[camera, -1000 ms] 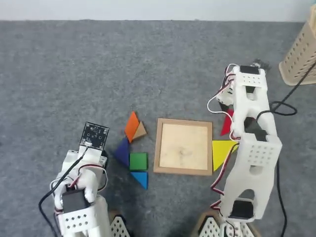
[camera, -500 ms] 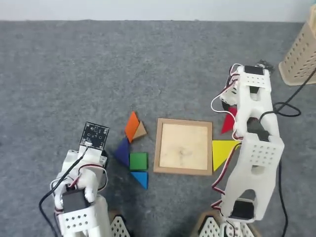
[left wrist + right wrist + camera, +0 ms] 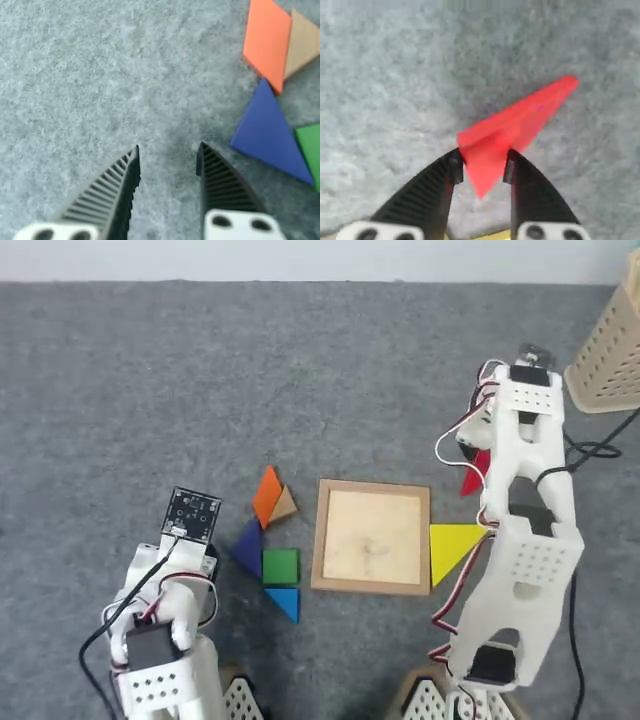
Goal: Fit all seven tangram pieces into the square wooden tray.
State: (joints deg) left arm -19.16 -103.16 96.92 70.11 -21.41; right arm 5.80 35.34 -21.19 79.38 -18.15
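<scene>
The square wooden tray (image 3: 372,586) lies empty in the middle of the grey carpet. My right gripper (image 3: 482,157) is shut on the red triangle (image 3: 520,120), which hangs tilted above the carpet; in the high view the red triangle (image 3: 473,476) shows beside the arm, behind the tray's right corner. A yellow triangle (image 3: 452,548) lies against the tray's right side. Left of the tray lie an orange parallelogram (image 3: 266,496), tan triangle (image 3: 285,506), dark blue triangle (image 3: 248,548), green square (image 3: 280,566) and light blue triangle (image 3: 286,602). My left gripper (image 3: 167,152) is open over bare carpet beside the dark blue triangle (image 3: 270,145).
A perforated beige stand (image 3: 610,340) rises at the back right, close to the right arm. Cables trail from that arm. A pale wall borders the carpet at the back. The left arm's base sits at the front left.
The right arm has swung toward the back and right, carrying the red triangle away from the tray's right rear corner. The left arm has not moved.
</scene>
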